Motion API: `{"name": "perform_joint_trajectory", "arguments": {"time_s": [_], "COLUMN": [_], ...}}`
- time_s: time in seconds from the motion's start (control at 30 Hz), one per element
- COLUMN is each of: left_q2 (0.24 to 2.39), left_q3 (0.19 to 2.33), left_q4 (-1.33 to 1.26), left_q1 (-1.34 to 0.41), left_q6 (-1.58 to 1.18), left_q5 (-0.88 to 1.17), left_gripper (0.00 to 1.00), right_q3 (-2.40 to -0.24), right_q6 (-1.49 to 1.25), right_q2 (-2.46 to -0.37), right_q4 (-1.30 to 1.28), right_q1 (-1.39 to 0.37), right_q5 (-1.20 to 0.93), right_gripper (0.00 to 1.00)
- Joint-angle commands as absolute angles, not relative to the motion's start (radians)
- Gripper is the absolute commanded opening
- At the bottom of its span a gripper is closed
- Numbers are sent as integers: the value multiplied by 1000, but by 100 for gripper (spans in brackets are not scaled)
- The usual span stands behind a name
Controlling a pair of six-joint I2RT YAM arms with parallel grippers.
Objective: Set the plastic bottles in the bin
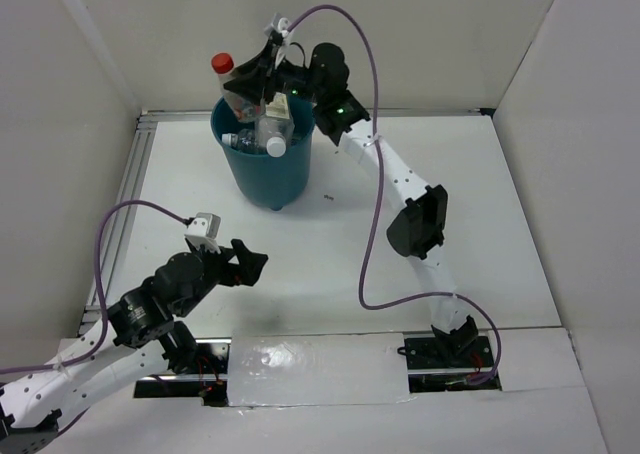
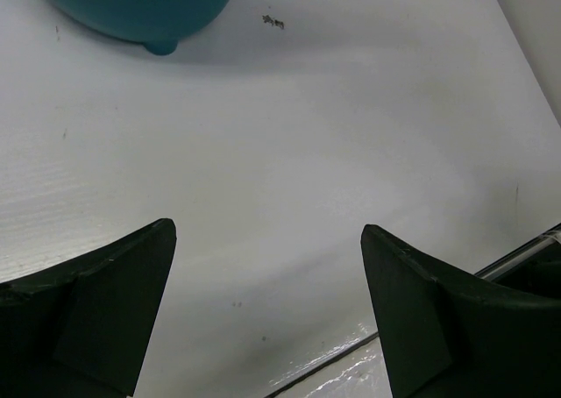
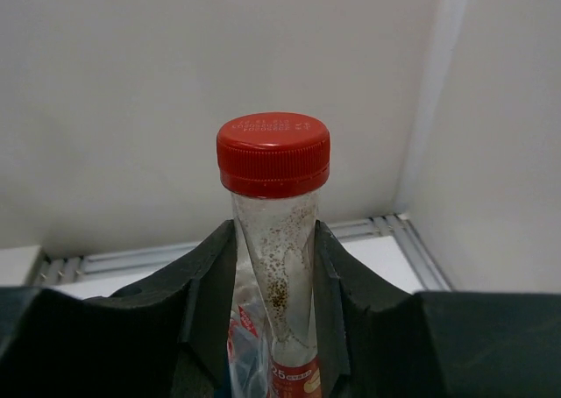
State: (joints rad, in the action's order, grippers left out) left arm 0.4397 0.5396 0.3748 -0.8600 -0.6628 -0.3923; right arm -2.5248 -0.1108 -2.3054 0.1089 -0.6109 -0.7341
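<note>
We saw the red-capped bottle (image 3: 276, 275), cap uppermost, at the mouth of the teal bin (image 1: 262, 174), its neck pinched between the fingers of the right hand (image 3: 273, 230). Other clear bottles (image 1: 265, 134) lay heaped inside the bin, which stood on the white bench (image 1: 480, 224). The left hand (image 2: 267, 231) hung over the bench with its fingers spread wide, holding nothing, well apart from the bin

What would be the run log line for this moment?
left pincer: open, empty, over table | right pincer: above bin, red-cap bottle between jaws, grip unclear | bin: holds several bottles
</note>
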Motion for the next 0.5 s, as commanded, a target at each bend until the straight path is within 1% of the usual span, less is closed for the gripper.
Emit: {"name": "perform_joint_trajectory", "arguments": {"time_s": [0.0, 0.17, 0.2, 0.3, 0.33, 0.47], "left_q2": [422, 422, 431, 431, 440, 440], "left_q3": [528, 518, 518, 518, 528, 528], "left_q4": [321, 321, 321, 321, 311, 311], "left_q1": [-864, -864, -864, -864, -864, -864], "left_q6": [-692, -692, -692, -692, -692, -692], "left_q5": [-383, -383, -374, -374, -374, -374], "left_gripper": [99, 99, 99, 99, 99, 99], "right_q3": [-2511, -2491, -2478, -2477, -2477, -2514], "right_q6": [-236, -249, -249, -249, -249, -235], "right_q2": [-2264, -2305, -2318, -2342, -2359, -2410], "right_q4": [350, 350, 350, 350, 350, 328], "right_q1": [-656, -666, -666, -647, -647, -638], "right_q5": [-686, -657, -644, -632, -620, -620], "right_gripper": [0, 0, 1, 17, 25, 28]}}
